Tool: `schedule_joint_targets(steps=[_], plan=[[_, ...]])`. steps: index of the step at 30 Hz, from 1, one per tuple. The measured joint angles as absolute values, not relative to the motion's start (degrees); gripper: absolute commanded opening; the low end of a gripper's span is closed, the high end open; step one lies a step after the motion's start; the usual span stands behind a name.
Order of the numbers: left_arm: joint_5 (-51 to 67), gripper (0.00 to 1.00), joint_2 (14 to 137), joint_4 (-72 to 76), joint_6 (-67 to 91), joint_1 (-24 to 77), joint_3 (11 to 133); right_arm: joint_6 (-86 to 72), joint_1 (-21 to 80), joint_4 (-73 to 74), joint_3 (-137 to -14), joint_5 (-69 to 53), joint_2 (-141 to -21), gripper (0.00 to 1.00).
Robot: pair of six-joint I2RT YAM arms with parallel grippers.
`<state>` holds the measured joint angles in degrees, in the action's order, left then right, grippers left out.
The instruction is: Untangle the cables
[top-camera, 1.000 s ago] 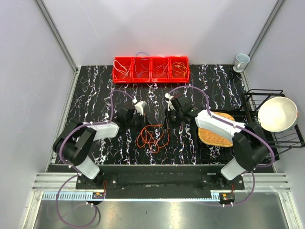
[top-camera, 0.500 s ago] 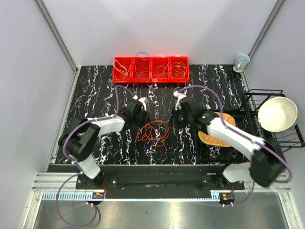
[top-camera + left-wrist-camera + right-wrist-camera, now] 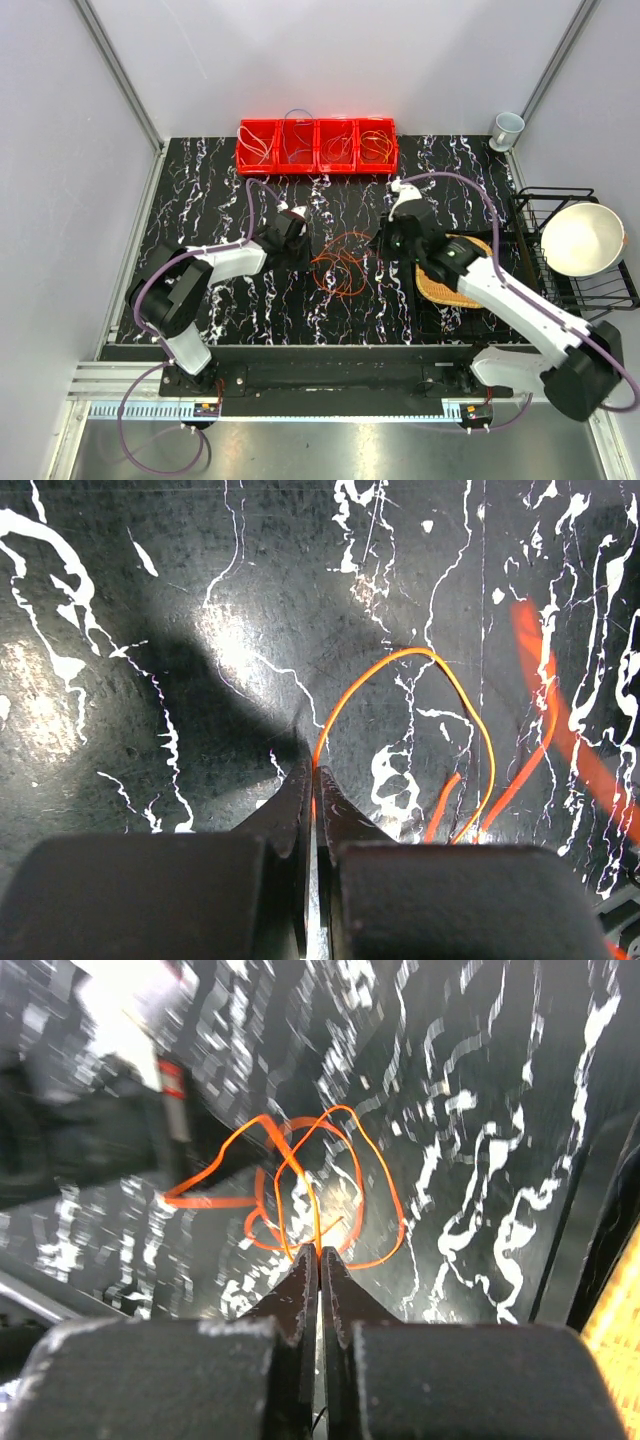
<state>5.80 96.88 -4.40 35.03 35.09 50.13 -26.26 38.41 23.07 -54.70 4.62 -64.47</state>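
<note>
so, cables: orange and red tangle on the black table, in the middle, between my two pincers.
left pincer: pressed together on one orange strand; the tangle lies to its right, a little nearer.
right pincer: pinching another orange strand; the tangle lies to its left, a little nearer.
long axis: the tangle stretches left to right, from pincer to pincer.
nearer arm: both about equally close, i judge.
next move: probably pulling apart sideways.
</note>
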Motion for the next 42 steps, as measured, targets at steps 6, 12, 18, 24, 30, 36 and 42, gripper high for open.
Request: schedule_joint_targets(steps=[6, 12, 18, 24, 30, 36, 42], plan=[[6.8, 0.00, 96.6, -2.6, 34.5, 35.1, 49.4, -26.8, 38.4, 23.8, -54.7, 1.7, -75.2, 0.00], [8.7, 0.00, 96.0, -0.5, 33.9, 35.1, 48.1, -26.7, 38.4, 22.0, -54.7, -4.8, -81.6, 0.00], [10.7, 0.00, 95.4, 1.6, 33.0, 35.1, 47.1, -26.5, 38.4, 19.3, -54.7, -10.1, -86.3, 0.03], [12.5, 0.00, 94.8, 3.4, 32.4, 35.1, 46.3, -25.8, 38.4, 19.2, -55.0, -9.8, -89.0, 0.06], [14.5, 0.00, 94.8, 4.5, 31.5, 35.1, 46.2, -24.6, 38.4, 19.0, -59.1, -7.0, -93.7, 0.09], [15.4, 0.00, 94.4, 5.5, 31.0, 35.2, 45.7, -23.7, 38.4, 18.3, -62.4, -4.1, -96.8, 0.47], [15.7, 0.00, 94.2, 5.8, 30.5, 35.6, 45.6, -22.9, 38.4, 17.8, -62.7, -2.9, -97.2, 0.54]])
